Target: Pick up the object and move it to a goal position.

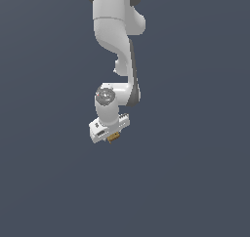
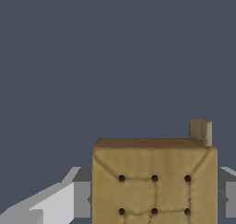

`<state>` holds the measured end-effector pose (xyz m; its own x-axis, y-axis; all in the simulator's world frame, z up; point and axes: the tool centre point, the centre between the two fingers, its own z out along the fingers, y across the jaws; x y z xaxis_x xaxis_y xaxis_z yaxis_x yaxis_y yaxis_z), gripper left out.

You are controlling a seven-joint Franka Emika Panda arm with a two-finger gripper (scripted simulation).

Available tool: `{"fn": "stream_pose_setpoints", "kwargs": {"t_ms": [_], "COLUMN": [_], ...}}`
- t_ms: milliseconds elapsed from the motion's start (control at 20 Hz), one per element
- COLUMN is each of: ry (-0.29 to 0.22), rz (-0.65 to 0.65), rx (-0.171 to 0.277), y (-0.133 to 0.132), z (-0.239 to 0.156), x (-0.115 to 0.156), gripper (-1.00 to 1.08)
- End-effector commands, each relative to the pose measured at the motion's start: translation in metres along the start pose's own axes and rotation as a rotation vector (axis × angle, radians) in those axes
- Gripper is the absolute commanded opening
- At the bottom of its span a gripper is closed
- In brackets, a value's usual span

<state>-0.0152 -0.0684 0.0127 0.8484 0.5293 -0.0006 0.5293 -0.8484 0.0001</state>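
One cube [image 2: 154, 181], tan-brown, clamped between the fingers [image 2: 60, 204] of the tool [image 1: 110, 133], held up in the air. Risk, as a judgement: slipping loose during transfer, given so little of it gripped.

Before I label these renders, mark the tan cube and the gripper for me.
tan cube [image 2: 154, 186]: wrist view, its dotted face.
gripper [image 1: 113, 138]: exterior view, midway between the jaws, at the cube.

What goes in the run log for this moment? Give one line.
phase: carry | gripper: shut on cube | cube: between fingers, tan, dark dots on face | goal: not visible
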Motion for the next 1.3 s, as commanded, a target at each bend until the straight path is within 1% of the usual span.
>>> {"fn": "stream_pose_setpoints", "kwargs": {"t_ms": [0,150,300,650,800,1000,1250], "ry": [0.001,0.001,0.001,0.001,0.001,0.001,0.000], "rz": [-0.001,-0.001,-0.001,-0.001,-0.001,-0.001,-0.001], "rx": [-0.001,-0.001,-0.001,-0.001,-0.001,-0.001,0.000], "y": [-0.006,-0.020,-0.040,-0.104,-0.126,-0.146,-0.154], "z": [-0.004,-0.012,-0.023,-0.060,-0.072,-0.084,-0.089], "x": [0.004,0.012,0.024,0.063,0.077,0.090,0.097], "gripper": [-1.00,-1.00,-1.00,-1.00,-1.00,-1.00,-1.00]}}
